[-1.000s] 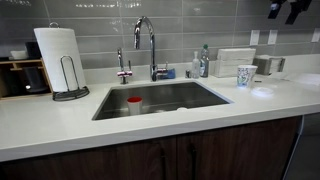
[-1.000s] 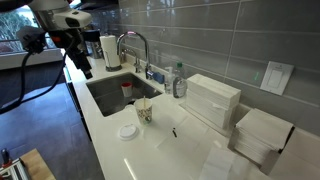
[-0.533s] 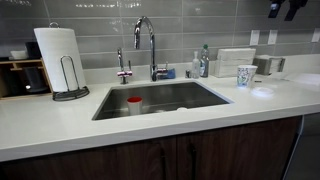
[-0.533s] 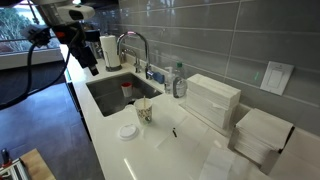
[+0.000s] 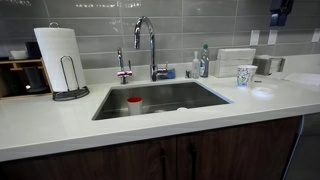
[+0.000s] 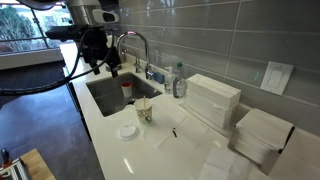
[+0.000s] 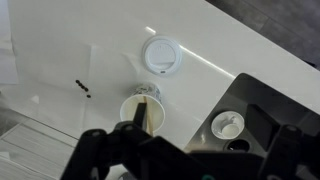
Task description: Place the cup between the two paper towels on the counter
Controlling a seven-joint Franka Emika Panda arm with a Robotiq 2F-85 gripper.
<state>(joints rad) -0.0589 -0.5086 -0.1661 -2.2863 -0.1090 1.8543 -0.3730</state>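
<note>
In an exterior view, the fingers (image 5: 281,10) show only as a dark shape at the top edge, and their state cannot be told there. The cup (image 5: 245,75) stands upright on the white table (image 5: 60,120), well below them and slightly to the picture's left. Farther that way lie the steel sink (image 5: 160,97), the faucet (image 5: 147,45) and a paper towel roll (image 5: 58,58). In an exterior view from the other end, the fingers (image 6: 98,60) hang above the far end of the sink (image 6: 105,92), again too dark to judge. The cup (image 6: 144,110) stands well apart from them, lower and toward the picture's right, with a round white lid (image 6: 127,131) lying flat just beside it and a stack of folded paper towels (image 6: 213,100) beyond. In the wrist view, the fingers (image 7: 92,152) are spread wide apart, holding nothing. The open-topped cup (image 7: 140,112) sits past their tips, nearer the finger at the picture's left, and the lid (image 7: 160,55) lies farther out.
</note>
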